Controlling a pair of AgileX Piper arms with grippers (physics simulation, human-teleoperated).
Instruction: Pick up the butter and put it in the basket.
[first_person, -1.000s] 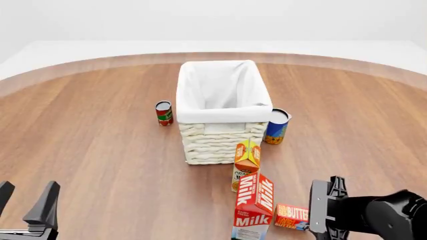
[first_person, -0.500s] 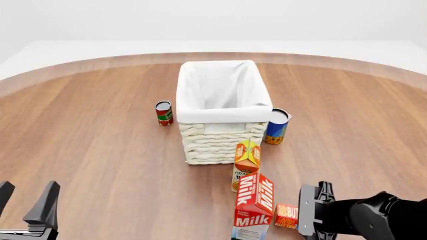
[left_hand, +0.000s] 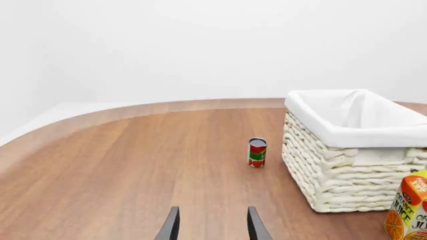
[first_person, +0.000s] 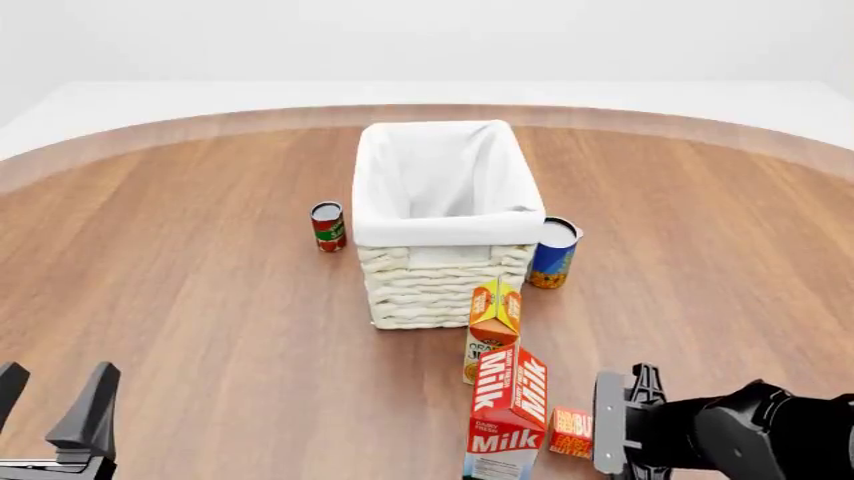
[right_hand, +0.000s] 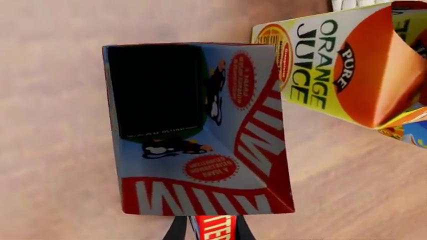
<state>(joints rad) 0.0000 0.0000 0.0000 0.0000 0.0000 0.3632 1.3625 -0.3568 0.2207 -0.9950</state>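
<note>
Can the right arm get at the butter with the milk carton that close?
Probably yes. The right gripper already sits over the butter, a finger on each side in the wrist view. The milk carton crowds its left side but doesn't block it.

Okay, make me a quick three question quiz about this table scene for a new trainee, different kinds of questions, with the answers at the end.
1. True or false: the butter is already in the basket.
2. Which carton stands nearest the butter? A) milk carton B) juice carton C) neither
3. Fill in: the red can stands on the basket's ____ side in the front view.

Key
1. False; it sits on the table between the right claw's fingers.
2. A
3. left
</note>
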